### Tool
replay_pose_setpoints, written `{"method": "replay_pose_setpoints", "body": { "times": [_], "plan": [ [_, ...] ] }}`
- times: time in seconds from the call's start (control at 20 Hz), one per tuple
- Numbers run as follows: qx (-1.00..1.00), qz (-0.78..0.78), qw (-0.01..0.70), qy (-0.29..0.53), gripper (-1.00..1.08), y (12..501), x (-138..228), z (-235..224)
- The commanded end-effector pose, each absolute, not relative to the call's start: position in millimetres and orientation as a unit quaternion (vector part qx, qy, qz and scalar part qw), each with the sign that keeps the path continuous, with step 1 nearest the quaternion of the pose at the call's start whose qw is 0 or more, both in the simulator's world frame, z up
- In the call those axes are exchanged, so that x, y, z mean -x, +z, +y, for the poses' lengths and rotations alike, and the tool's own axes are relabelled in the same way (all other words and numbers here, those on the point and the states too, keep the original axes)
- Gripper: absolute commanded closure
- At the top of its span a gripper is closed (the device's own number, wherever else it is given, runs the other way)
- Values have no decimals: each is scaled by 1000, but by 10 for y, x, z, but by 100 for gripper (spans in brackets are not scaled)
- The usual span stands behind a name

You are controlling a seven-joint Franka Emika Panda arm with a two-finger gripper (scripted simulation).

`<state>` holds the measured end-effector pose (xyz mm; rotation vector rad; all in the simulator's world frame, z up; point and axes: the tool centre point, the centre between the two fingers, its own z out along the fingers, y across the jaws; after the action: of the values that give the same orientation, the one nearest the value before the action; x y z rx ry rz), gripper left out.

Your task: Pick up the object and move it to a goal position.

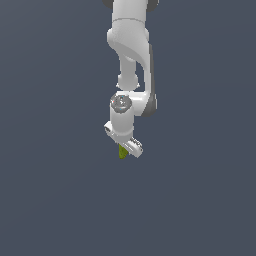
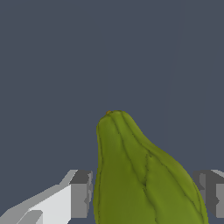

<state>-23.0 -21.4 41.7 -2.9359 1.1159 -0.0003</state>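
- Holding the object (image 2: 144,175) between my fingers (image 2: 78,194), I have my gripper (image 1: 128,148) closed on it from both sides.
- In the wrist view the object fills the gap between the two pads: one pad is just beside its one flank, the other pad (image 2: 212,192) sits against the opposite flank.
- I cannot tell from that view whether both pads press fully on the skin or one only stands very near.
- The object is olive-green, matte and ribbed with lengthwise grooves; its narrow end points away from my palm and its broad end is down between the fingers.
- In the exterior view only a small green tip (image 1: 122,152) shows below the gripper, on the exterior view's left of the white finger.
- My arm (image 1: 131,45) comes down from the top of that view, the wrist pointing downward, the hand slightly tilted.
- Around it is a plain grey-blue ground (image 1: 50,200); I cannot tell whether the object touches it or hangs above it.
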Motion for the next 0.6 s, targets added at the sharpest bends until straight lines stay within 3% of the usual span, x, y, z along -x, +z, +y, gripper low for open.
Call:
{"method": "replay_pose_setpoints", "body": {
  "times": [0.0, 0.55],
  "plan": [
    [935, 355, 0, 0, 108, 418, 230, -214],
    [935, 355, 1, 0, 108, 768, 299, -240]
  ]
}}
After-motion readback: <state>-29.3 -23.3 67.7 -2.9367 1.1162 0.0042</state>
